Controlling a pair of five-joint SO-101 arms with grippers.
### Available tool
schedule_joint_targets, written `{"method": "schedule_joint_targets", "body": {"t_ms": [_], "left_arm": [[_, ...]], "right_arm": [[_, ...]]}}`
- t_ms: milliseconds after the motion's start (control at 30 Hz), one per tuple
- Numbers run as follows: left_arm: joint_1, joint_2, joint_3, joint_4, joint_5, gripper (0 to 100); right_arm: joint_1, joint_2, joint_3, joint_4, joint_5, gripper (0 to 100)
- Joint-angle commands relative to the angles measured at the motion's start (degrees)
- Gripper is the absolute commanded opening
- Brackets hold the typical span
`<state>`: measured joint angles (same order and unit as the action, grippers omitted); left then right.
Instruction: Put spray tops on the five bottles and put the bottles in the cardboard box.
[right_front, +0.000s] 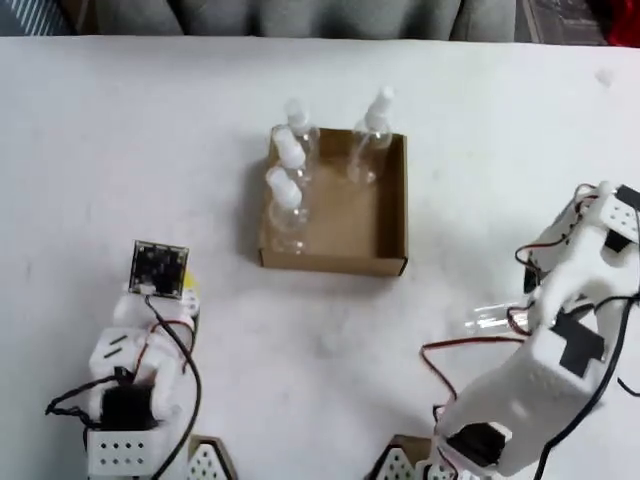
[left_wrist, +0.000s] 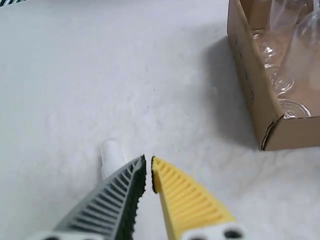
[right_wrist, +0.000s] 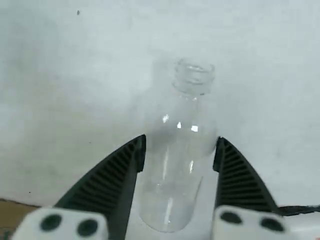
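Observation:
A clear bottle (right_wrist: 176, 175) without a top lies on the white table, its open neck (right_wrist: 194, 75) pointing away from my right gripper (right_wrist: 181, 140). That gripper is shut on the bottle's body, one black finger against each side. From above the same bottle (right_front: 490, 318) sticks out from under the right arm. My left gripper (left_wrist: 148, 160) is shut, its grey and yellow fingers together just above the table. A white spray top (left_wrist: 111, 150) lies beside the grey finger, partly hidden by it. The cardboard box (right_front: 392, 215) holds several bottles with spray tops on.
The box's near corner (left_wrist: 270, 135) stands to one side of the left gripper, with bottle bases showing inside. The left arm (right_front: 135, 350) sits at the table's front left and the right arm (right_front: 560, 360) at the front right. Bare table lies between them.

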<state>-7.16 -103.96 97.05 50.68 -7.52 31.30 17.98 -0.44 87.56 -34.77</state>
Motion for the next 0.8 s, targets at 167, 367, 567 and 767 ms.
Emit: {"method": "schedule_joint_targets", "body": {"t_ms": [167,367,567,767], "left_arm": [[0.48,-0.48,-0.09,0.09,-0.79,2],[0.48,-0.48,-0.09,0.09,-0.79,2],[0.48,-0.48,-0.09,0.09,-0.79,2],[0.48,-0.48,-0.09,0.09,-0.79,2]], "right_arm": [[-2.42,4.35,-4.84,-0.48,2.20,24.1],[-2.51,8.48,-5.27,-0.75,4.22,25.9],[-1.89,11.12,-8.79,-0.48,4.31,16.2],[-1.98,11.12,-13.36,0.13,21.27,1.4]]}}
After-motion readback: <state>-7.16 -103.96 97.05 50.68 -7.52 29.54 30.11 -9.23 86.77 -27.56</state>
